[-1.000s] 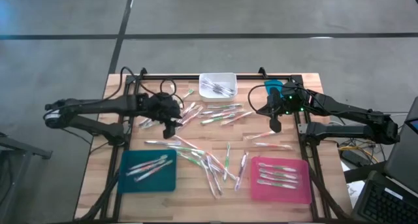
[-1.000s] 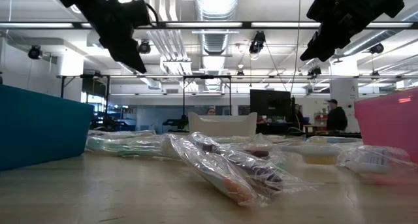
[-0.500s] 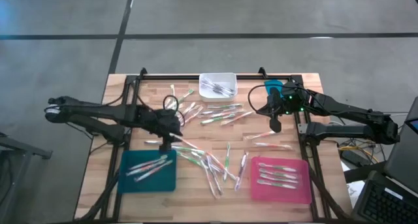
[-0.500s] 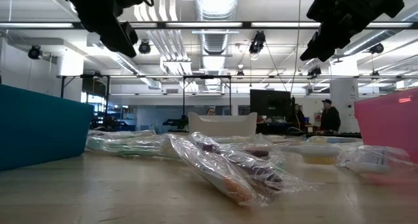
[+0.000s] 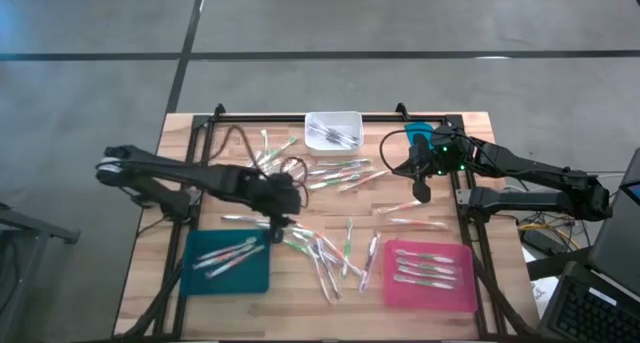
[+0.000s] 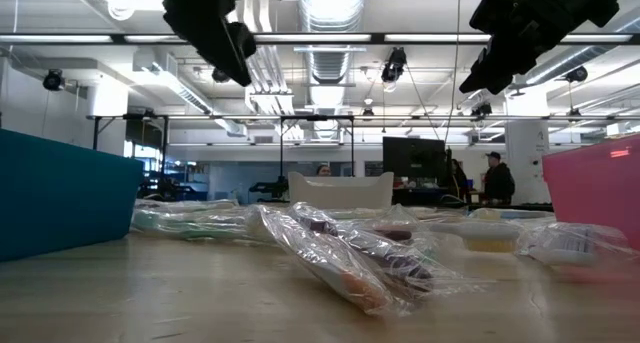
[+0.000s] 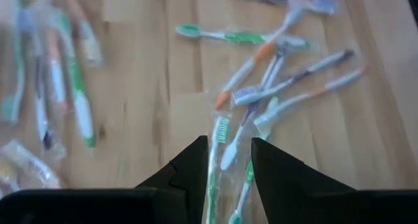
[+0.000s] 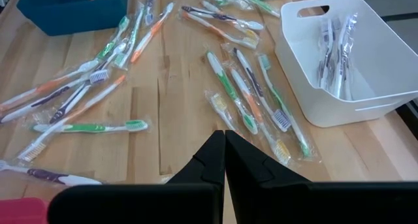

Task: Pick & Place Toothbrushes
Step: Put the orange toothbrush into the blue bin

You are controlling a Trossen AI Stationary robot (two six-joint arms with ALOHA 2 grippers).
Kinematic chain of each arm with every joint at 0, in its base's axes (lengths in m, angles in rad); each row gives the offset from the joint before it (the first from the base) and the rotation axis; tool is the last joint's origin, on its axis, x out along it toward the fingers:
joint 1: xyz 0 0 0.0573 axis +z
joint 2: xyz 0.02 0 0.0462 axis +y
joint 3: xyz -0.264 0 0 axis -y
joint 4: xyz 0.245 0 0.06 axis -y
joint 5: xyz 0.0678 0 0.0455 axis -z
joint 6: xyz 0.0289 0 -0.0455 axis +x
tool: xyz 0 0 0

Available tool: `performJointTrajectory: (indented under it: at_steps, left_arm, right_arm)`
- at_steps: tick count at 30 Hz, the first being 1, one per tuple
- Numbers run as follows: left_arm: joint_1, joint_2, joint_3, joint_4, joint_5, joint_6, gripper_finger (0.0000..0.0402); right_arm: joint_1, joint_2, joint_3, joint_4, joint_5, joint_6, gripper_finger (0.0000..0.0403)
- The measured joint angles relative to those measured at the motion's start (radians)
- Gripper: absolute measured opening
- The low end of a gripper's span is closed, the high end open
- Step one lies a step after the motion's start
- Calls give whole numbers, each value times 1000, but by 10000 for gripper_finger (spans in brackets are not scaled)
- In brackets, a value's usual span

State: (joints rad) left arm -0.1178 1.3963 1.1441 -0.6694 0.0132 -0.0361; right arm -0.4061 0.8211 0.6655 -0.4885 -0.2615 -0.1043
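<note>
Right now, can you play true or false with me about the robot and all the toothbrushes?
1. The white bin is empty. False: it holds a few wrapped toothbrushes.
2. The right gripper is shut and holds nothing. True.
3. The left gripper is over the pink tray. False: it hangs above loose toothbrushes near the teal tray, its fingers apart.
4. Both trays already have toothbrushes in them. True.
5. All the toothbrushes are put away. False: many lie scattered on the wooden table.
</note>
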Motion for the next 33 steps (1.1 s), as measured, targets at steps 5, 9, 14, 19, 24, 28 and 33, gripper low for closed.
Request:
performJointTrajectory:
  at_steps: [5, 9, 14, 19, 24, 28, 33]
  left_arm:
    - [-5, 129, 143, -61, 1, 42, 122]
    - [-3, 202, 229, -163, 1, 61, 122]
    - [6, 273, 266, -162, 15, 125, 122]
    - [1, 363, 340, -150, 22, 194, 122]
    - [-5, 479, 442, -146, 24, 297, 122]
    - [-23, 557, 498, -147, 33, 373, 122]
    - [-38, 614, 535, -139, 35, 413, 122]
  right_arm:
    - [0, 0, 0, 0, 0, 0, 8]
    - [0, 0, 0, 0, 0, 0, 8]
    - [0, 0, 0, 0, 0, 0, 8]
    - [-1, 0, 0, 0, 0, -1, 8]
    - [-1, 0, 0, 0, 0, -1, 8]
    - [0, 0, 0, 0, 0, -3, 8]
    - [0, 0, 0, 0, 0, -3, 8]
